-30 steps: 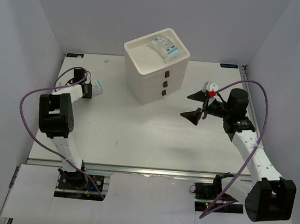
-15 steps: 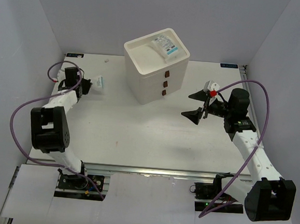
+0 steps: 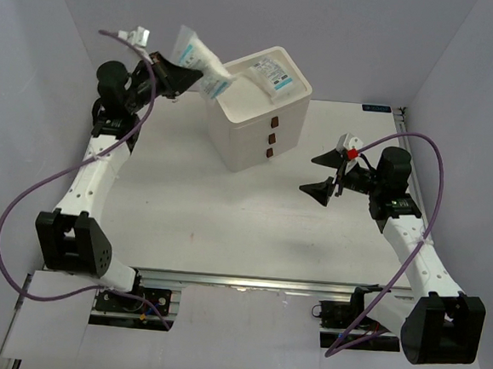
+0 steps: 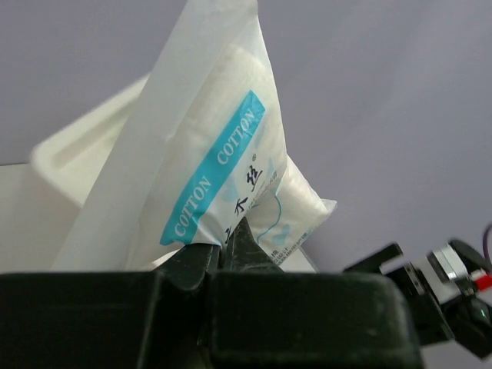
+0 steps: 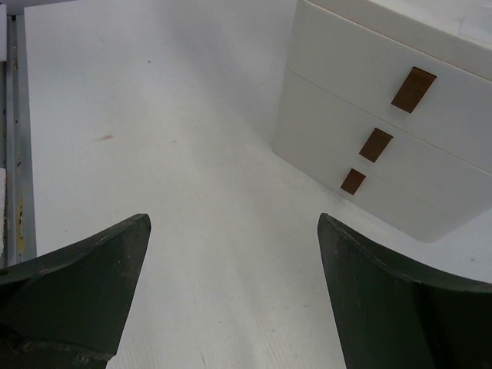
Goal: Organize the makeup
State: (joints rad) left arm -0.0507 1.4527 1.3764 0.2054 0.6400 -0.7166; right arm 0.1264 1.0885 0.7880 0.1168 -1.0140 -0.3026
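My left gripper [image 3: 180, 75] is shut on a clear packet [image 3: 199, 65] printed white and blue, and holds it high in the air beside the top left of the cream drawer box [image 3: 257, 108]. In the left wrist view the packet [image 4: 223, 165] reads "COTTON" and the jaws pinch its lower edge [image 4: 223, 250]. A second packet [image 3: 274, 76] lies in the box's open top tray. My right gripper [image 3: 322, 173] is open and empty, above the table right of the box; its fingers [image 5: 84, 284] frame bare table. No sponges, case or bottle are in view.
The drawer box has three shut drawers with brown handles [image 5: 376, 144]. Grey walls close in the white table [image 3: 227, 217] at the back and both sides. A metal rail [image 3: 239, 280] runs along the near edge.
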